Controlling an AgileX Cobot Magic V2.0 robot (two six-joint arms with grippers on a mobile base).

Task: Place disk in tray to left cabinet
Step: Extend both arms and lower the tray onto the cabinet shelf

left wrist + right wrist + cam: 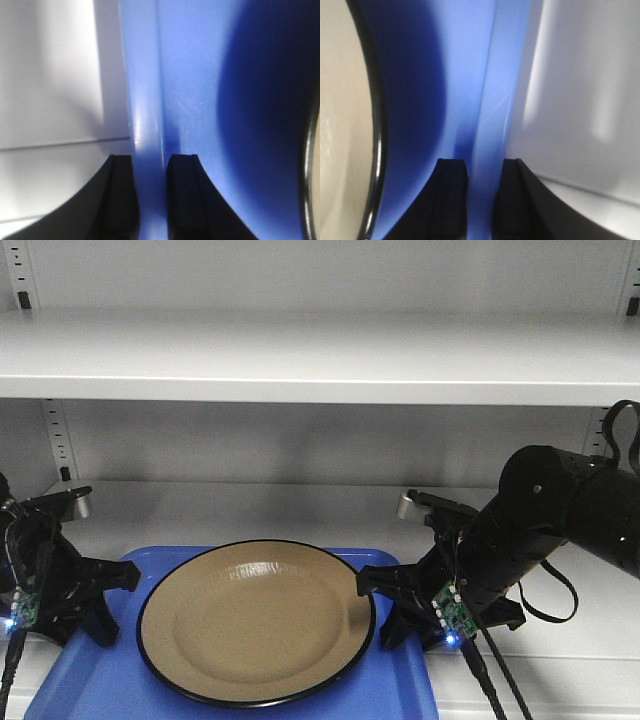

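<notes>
- L tool (150, 195): both fingers (122, 195) straddle the raised rim of the blue tray (190, 100), one outside, one inside; clamped on the left edge.
- R tool (484, 200): same on the right edge, rim pinched betw. its two fingers (452, 200).
- Tan disk (258, 620) w/ thin black rim lies flat in the tray, betw. the two tools; its edge is just inboard of each tool, not touched by either.
- Tray sits over the lower shelf (250, 505) of the left cabinet (320, 350); can't tell if resting or held just above it.
- Beyond the tools: upper shelf, white back wall, peg strips (58, 440) at the sides.
- R arm (560, 510) enters from the right.
</notes>
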